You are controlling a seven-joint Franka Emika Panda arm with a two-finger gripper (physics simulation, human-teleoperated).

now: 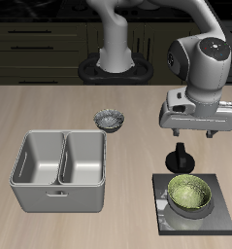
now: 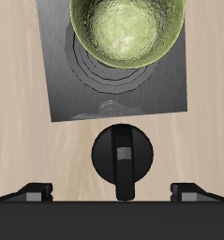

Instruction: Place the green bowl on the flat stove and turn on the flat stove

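Note:
The green bowl (image 1: 189,195) sits upright on the flat stove (image 1: 220,220), over its ring marks. In the wrist view the green bowl (image 2: 128,28) covers most of the rings on the flat stove (image 2: 76,94). The stove's black knob (image 1: 180,158) stands at the stove's back edge. My gripper (image 1: 193,133) hangs open and empty just above the knob and behind it. In the wrist view my gripper (image 2: 112,193) has its fingertips (image 2: 34,192) spread wide on either side of the knob (image 2: 121,157), not touching it. The rings look dark grey.
A grey two-compartment metal basin (image 1: 61,167) stands on the table beside the stove. A small grey-white bowl (image 1: 110,120) sits behind the basin. The robot's base (image 1: 116,66) is at the table's back edge.

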